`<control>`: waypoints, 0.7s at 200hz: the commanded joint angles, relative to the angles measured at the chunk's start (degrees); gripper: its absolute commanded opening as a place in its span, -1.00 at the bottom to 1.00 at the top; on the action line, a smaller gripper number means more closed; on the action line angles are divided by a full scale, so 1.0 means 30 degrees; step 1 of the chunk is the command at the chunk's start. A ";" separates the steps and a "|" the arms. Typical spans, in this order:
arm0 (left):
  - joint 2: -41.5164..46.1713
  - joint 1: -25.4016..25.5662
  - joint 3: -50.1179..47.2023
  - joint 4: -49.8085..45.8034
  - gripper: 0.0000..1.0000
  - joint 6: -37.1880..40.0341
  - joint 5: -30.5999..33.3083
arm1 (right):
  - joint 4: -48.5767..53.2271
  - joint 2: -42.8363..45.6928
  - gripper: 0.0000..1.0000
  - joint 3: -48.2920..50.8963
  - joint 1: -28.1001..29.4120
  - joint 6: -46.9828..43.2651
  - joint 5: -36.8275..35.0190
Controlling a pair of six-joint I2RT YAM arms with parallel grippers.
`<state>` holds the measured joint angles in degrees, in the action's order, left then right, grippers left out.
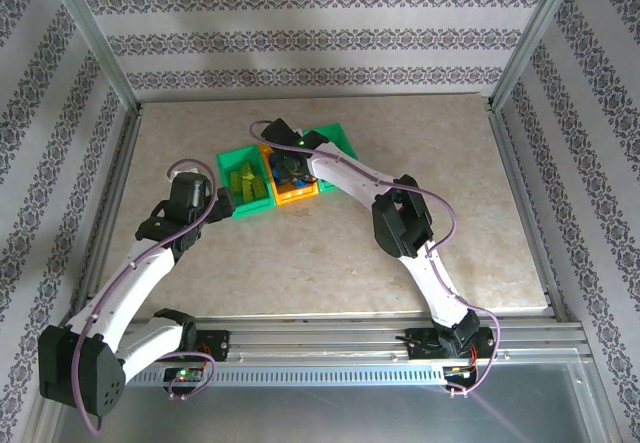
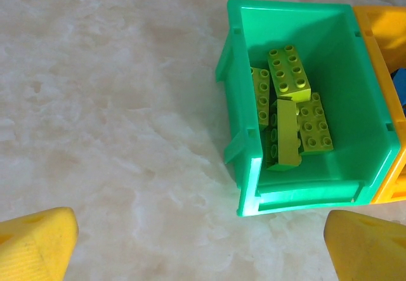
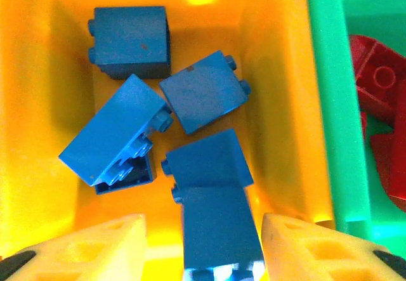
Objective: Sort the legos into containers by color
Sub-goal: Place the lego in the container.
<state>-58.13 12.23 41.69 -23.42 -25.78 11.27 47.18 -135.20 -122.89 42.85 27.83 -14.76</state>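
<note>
My right gripper (image 3: 203,227) hangs inside the orange-yellow container (image 3: 279,103), open. A blurred blue lego (image 3: 219,230) sits between its fingers with a gap on each side, resting against another blue lego (image 3: 206,160). Several more blue legos (image 3: 130,40) lie on that container's floor. Red legos (image 3: 380,78) lie in the green container (image 3: 327,103) to its right. My left gripper (image 2: 200,230) stands wide open over bare table, with nothing between its fingers, just to the left of the left green container (image 2: 304,195). That one holds several yellow-green legos (image 2: 288,71).
The three containers stand in a row at mid-table: green (image 1: 240,153), orange-yellow (image 1: 300,195), green (image 1: 340,138). Both arms reach toward them from the near edge. A metal frame and patterned walls (image 1: 320,33) border the marbled table (image 1: 450,153).
</note>
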 commanded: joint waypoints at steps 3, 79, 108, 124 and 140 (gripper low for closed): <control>0.0309 -0.0375 0.0686 -0.0515 0.99 0.0236 0.0434 | 0.0528 0.0639 0.07 -0.0466 -0.0074 -0.0245 -0.0645; -0.0780 -0.0402 0.0526 0.1715 0.99 -0.0303 -0.0744 | -0.0188 0.3587 0.12 0.1626 -0.0015 -0.0062 -0.0980; -0.2734 -0.0612 0.1356 0.2299 0.94 -0.0111 -0.1547 | -0.0759 0.5329 0.18 0.3728 -0.0043 0.0428 -0.1504; -0.3858 -0.0735 0.1975 0.2269 0.84 0.0034 -0.2064 | -0.1096 0.6333 0.22 0.5047 -0.0063 0.0623 -0.1903; -0.4703 -0.0872 0.2256 0.2299 0.82 0.0024 -0.2467 | -0.1234 0.7410 0.26 0.6404 -0.0104 0.0949 -0.2557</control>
<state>-69.65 10.81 45.82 -18.76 -25.96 6.72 44.31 -117.51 -108.97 42.85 28.71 -18.20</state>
